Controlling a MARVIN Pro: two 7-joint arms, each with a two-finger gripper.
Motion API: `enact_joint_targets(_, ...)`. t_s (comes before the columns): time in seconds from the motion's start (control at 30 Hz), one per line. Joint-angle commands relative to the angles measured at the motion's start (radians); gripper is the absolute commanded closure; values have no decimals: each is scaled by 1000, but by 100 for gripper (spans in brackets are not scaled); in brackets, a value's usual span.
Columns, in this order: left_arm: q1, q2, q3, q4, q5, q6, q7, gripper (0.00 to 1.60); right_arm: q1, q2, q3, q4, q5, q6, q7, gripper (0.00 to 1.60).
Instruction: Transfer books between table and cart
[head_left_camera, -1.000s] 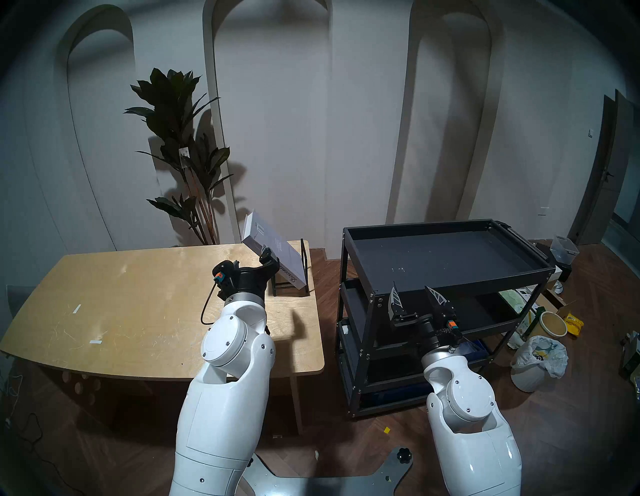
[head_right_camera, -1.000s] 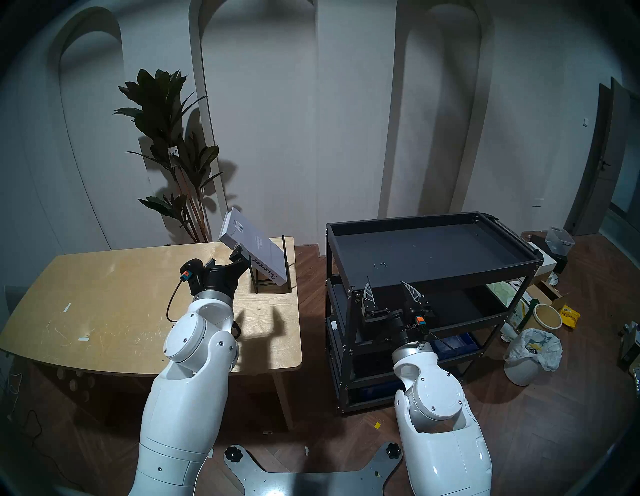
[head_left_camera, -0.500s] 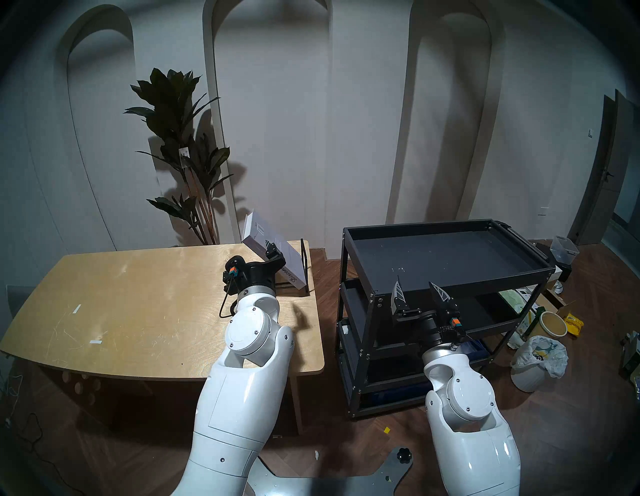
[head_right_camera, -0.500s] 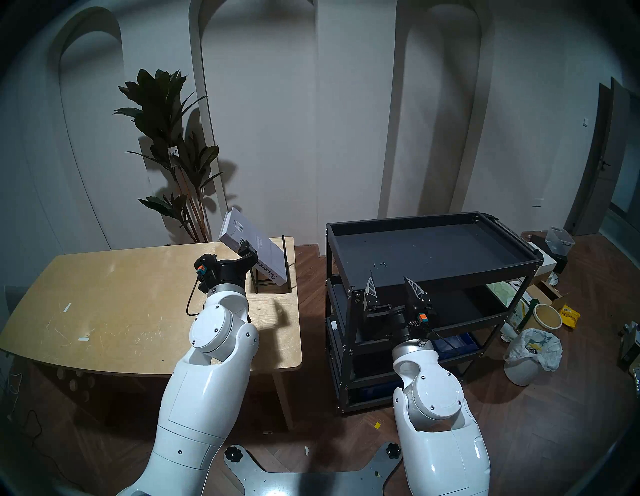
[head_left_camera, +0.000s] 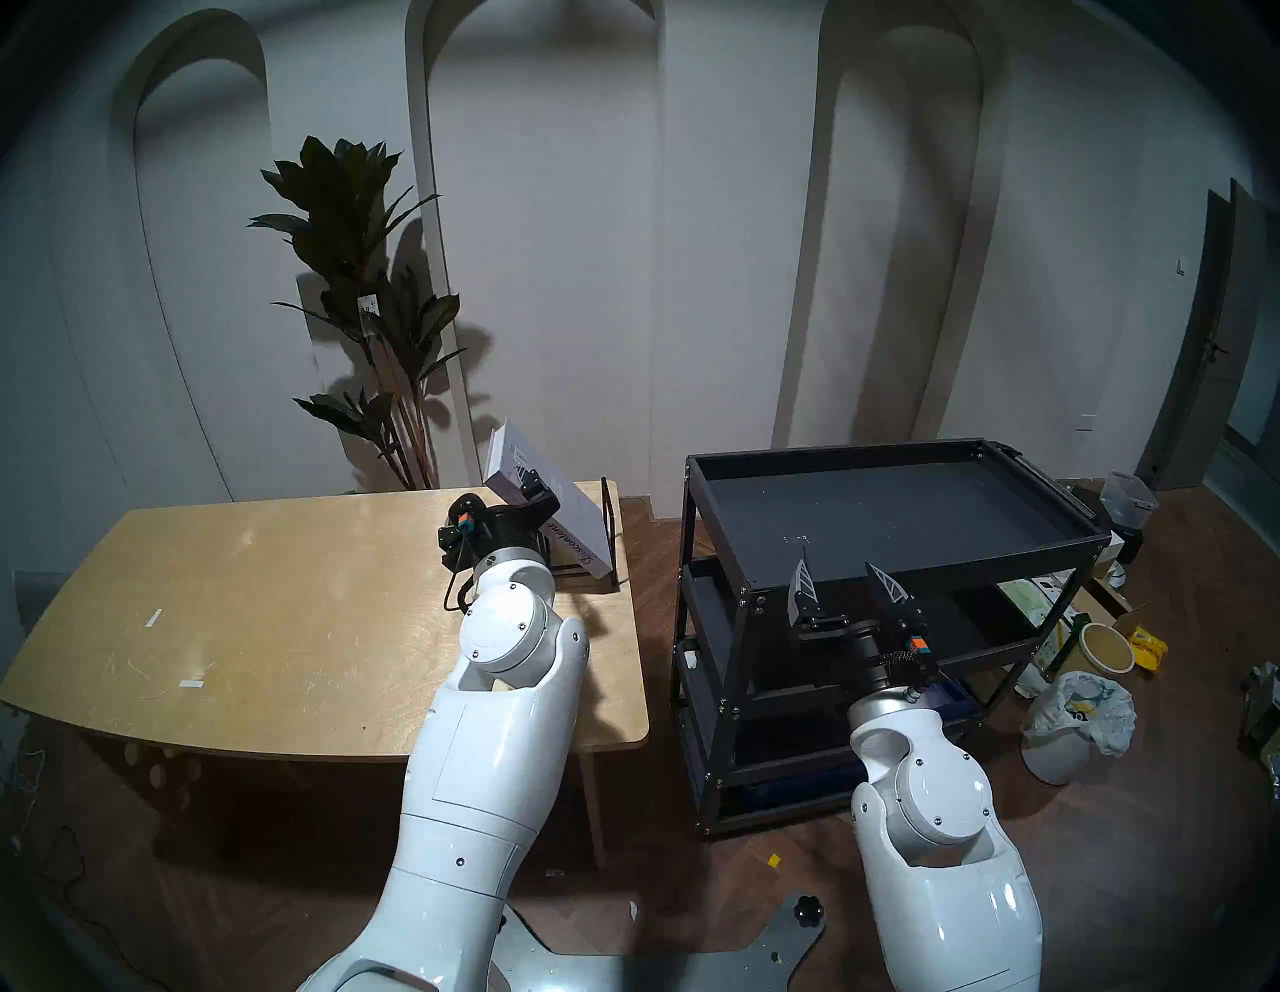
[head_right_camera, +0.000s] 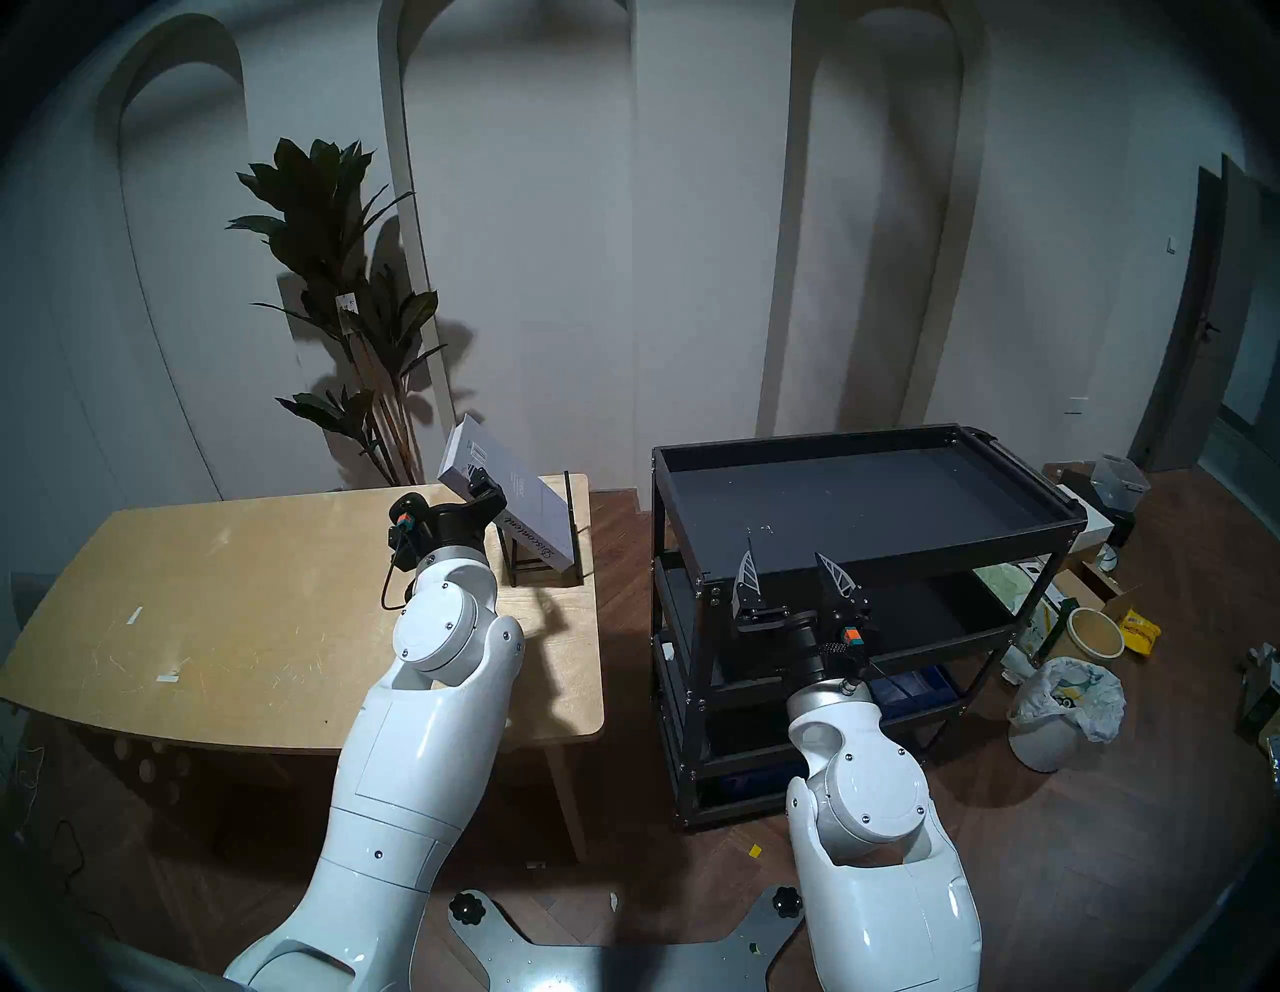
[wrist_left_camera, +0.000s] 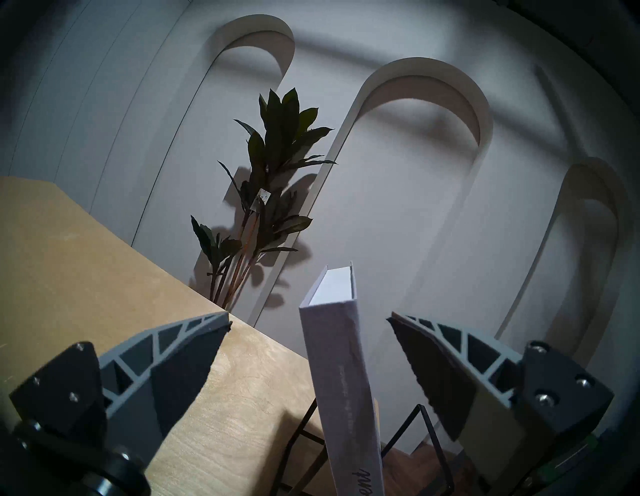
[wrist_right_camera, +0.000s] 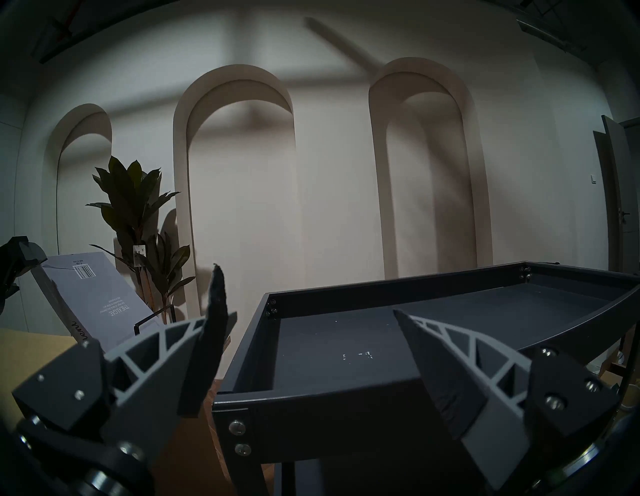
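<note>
The lavender-grey book (head_left_camera: 578, 509) leans tilted in a small black wire rack (head_left_camera: 609, 526) at the table's (head_left_camera: 277, 609) far right corner. My left gripper (head_left_camera: 521, 485) is open at the book's upper end. In the left wrist view the book's spine (wrist_left_camera: 343, 363) stands between the two fingers of the left gripper (wrist_left_camera: 309, 317), with gaps on both sides. My right gripper (head_left_camera: 838, 562) is open and empty at the near rim of the black cart's top tray (head_left_camera: 900, 512). The right wrist view shows the right gripper (wrist_right_camera: 306, 289), the cart's tray (wrist_right_camera: 346, 346) and the book (wrist_right_camera: 100, 301).
A tall potted plant (head_left_camera: 360, 277) stands behind the table. The cart's lower shelves hold a few items. A white bin with a bag (head_left_camera: 1073, 720), a round tub and boxes lie on the floor right of the cart. My base plate (head_left_camera: 658, 963) is at the bottom.
My left arm has reached forward and right, bringing the open gripper up the book so that its fingers now straddle the upper spine. My right gripper drifted slightly right.
</note>
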Motion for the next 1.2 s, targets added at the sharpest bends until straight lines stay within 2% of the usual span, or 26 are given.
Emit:
enact_joint_targets(0.0, -81, -7, -11, -11, -61, 18, -51, 0, 1, 2, 1, -32, -4, -15, -1, 0)
enact_joint_targets(0.33, -122, -5, -40, 27, -144, 79, -84, 0, -4, -2, -1, -36, -8, -20, -22, 0)
enact_joint_targets(0.67, -167, -6, -52, 109, -152, 72, -94, 0, -3, 0, -1, -32, -14, -23, -34, 0)
enact_joint_targets(1.17, -198, -8, -43, 164, -153, 63, -113, 0, 0, 2, -1, -28, -20, -23, -42, 0)
